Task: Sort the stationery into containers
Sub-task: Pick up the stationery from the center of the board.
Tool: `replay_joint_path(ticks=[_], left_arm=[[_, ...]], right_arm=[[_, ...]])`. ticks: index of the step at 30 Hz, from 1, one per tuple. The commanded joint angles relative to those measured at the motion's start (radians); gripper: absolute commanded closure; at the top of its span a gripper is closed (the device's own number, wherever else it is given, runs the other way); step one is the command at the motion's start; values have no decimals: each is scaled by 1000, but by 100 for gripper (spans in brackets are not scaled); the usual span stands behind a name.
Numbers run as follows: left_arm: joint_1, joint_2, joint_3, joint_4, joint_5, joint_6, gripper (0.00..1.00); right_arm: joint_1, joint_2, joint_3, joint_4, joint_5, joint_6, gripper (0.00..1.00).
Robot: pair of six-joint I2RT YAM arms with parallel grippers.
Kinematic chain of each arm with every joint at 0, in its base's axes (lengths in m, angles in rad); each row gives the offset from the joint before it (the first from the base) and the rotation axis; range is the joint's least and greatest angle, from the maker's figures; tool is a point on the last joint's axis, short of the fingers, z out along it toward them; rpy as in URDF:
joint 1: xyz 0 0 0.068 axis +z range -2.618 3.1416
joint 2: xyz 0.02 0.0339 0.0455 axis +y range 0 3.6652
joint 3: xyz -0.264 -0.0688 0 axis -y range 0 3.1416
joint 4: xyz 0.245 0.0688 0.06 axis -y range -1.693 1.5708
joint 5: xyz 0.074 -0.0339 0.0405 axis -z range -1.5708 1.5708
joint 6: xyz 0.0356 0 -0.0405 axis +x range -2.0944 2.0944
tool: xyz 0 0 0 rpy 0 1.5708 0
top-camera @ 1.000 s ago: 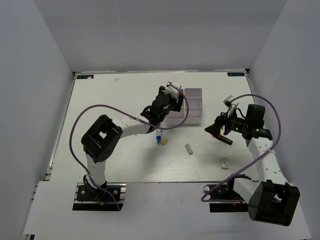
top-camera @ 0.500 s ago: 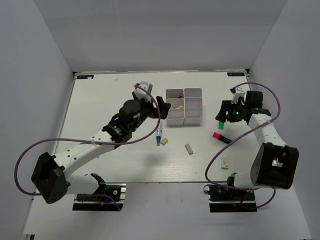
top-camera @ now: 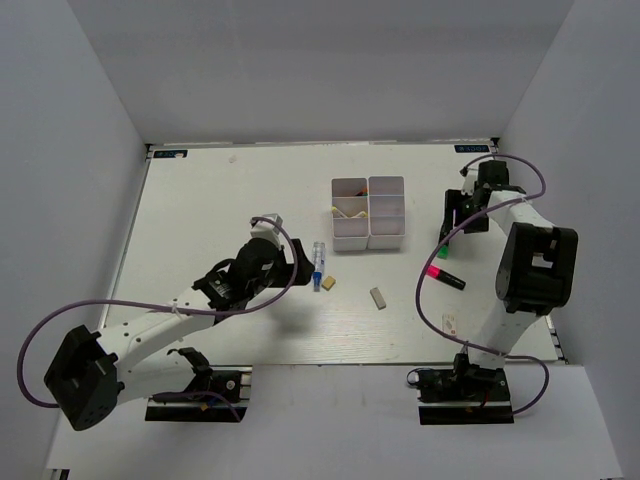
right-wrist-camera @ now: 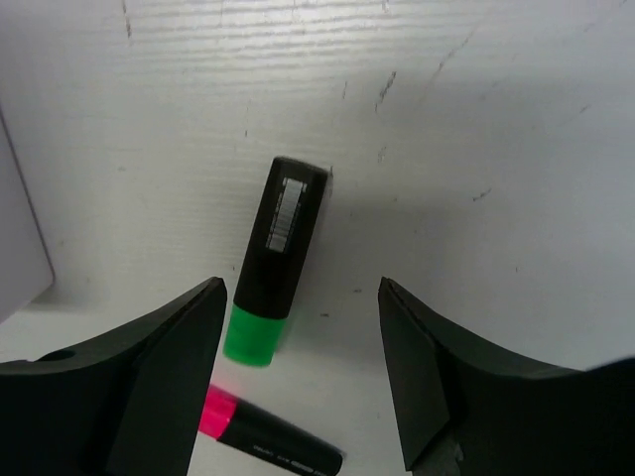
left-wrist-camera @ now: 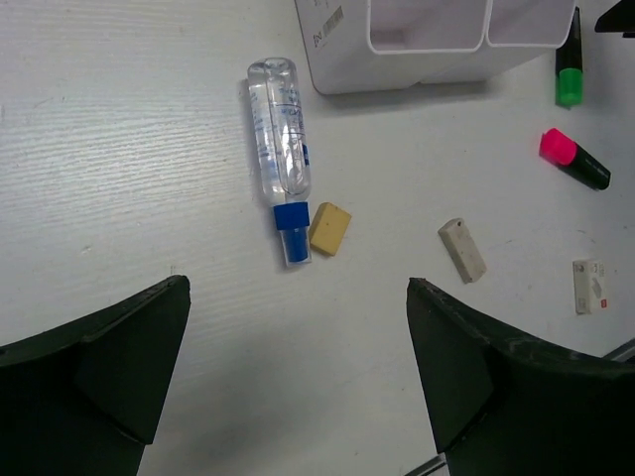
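The right gripper (right-wrist-camera: 300, 288) hung open over the marker (right-wrist-camera: 278, 258), its green end near the highlighter (right-wrist-camera: 268, 441); closing there risked catching both. The left gripper (left-wrist-camera: 298, 286) gaped wide, empty.

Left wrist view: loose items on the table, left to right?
Clear plastic tube with blue cap → tan block eraser → grey block eraser → pink-and-black highlighter. Green marker and small white piece overlap it sideways, so left out.
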Motion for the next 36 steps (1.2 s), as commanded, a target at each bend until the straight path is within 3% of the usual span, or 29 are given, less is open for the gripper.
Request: replay_joint_path(ticks=[1,8,19,24,25,28,32,36], left_arm=[[-4,-50,-14,-31,-25,-75,0],[-4,-50,-23,-60,-34,-84,0],[-4,-50,-14,-91,-43,-84,0],[-4,-50,-14,-91,-43,-84,0],[-4,-50,-14,-91,-43,-84,0],[-4,-41,-5,-82,-34,-84,0],[-4,-50,-5,-54,8,-57,0],[-13,-72,-52,76,94,-24,0]], right_arm=[[32,48,76,-5,74,27,32],[83,122,113,14,173,51,37],[100,177,101,-41,207,113,47],[100,174,86,-55,163,105,72],[100,170,95,-58,152,101,83],[94,144,119,-86,123,58,100],[88,47,162,-121,51,10,100],[80,-71,250,-98,-172,-45,100]])
